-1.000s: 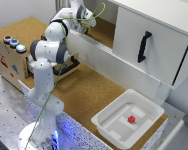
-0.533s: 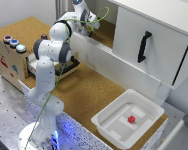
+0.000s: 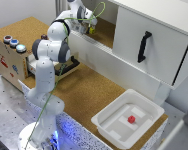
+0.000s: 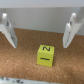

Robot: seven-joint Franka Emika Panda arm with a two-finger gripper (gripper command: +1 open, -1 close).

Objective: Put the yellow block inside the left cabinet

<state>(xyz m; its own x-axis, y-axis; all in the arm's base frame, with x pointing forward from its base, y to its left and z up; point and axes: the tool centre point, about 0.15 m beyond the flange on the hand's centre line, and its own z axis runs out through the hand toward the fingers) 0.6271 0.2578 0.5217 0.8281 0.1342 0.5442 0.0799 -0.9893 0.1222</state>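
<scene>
The yellow block (image 4: 45, 55) lies on the cork-brown floor of the left cabinet (image 4: 20, 62), marked with black lines on its top face. My gripper (image 4: 38, 42) is open. Its two fingers (image 4: 8, 31) stand wide apart on either side of the block and do not touch it. In the exterior view the gripper (image 3: 89, 27) reaches into the left cabinet (image 3: 108, 31) over its long low white panel (image 3: 111, 62). The yellow block (image 3: 92, 30) shows as a small spot just at the fingertips.
The white door with the black vertical handle (image 3: 144, 46) is at the exterior view's right of the compartment. A white tray (image 3: 111, 131) holding a small red cube (image 3: 130, 119) stands at the front right. A wooden box with coloured buttons (image 3: 11, 50) is on the left.
The wrist has shifted slightly inside the cabinet. The tray and red cube have not moved.
</scene>
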